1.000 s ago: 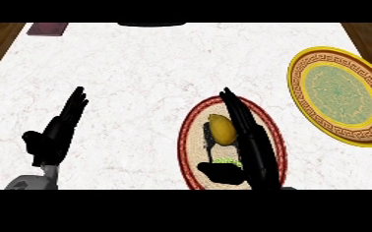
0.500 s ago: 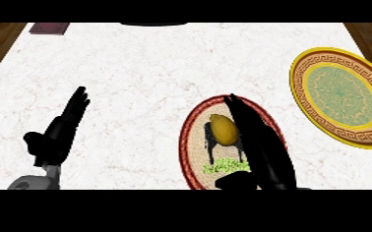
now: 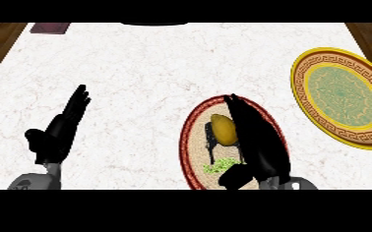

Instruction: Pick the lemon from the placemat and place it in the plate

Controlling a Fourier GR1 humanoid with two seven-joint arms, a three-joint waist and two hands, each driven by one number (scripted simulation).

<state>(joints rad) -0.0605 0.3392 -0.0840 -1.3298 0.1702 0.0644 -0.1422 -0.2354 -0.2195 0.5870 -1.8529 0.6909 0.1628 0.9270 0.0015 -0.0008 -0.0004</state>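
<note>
Two robot hands come in from the near edge of the bench [image 3: 160, 69]: the left robot hand [image 3: 59, 130] rests open at the near left, fingers straight and pointing far, holding nothing, while the right robot hand [image 3: 253, 137] lies over the round placemat [image 3: 190, 147] with its fingers stretched out straight along the right flank of the lemon [image 3: 223, 129], not yet curled round it. The lemon sits near the middle of the placemat, just beside those fingers; whether they touch it I cannot tell. A thumb shows at the near end, below the fruit. To do the grasp well, the right hand should, I judge, bring its thumb in from the left so the lemon is caught between thumb and fingers before any lift, since a round fruit could roll away from a one-sided push. Farther off to the right lies the plate [image 3: 312, 64], yellow-rimmed with a green centre, and nothing lies in it.
</note>
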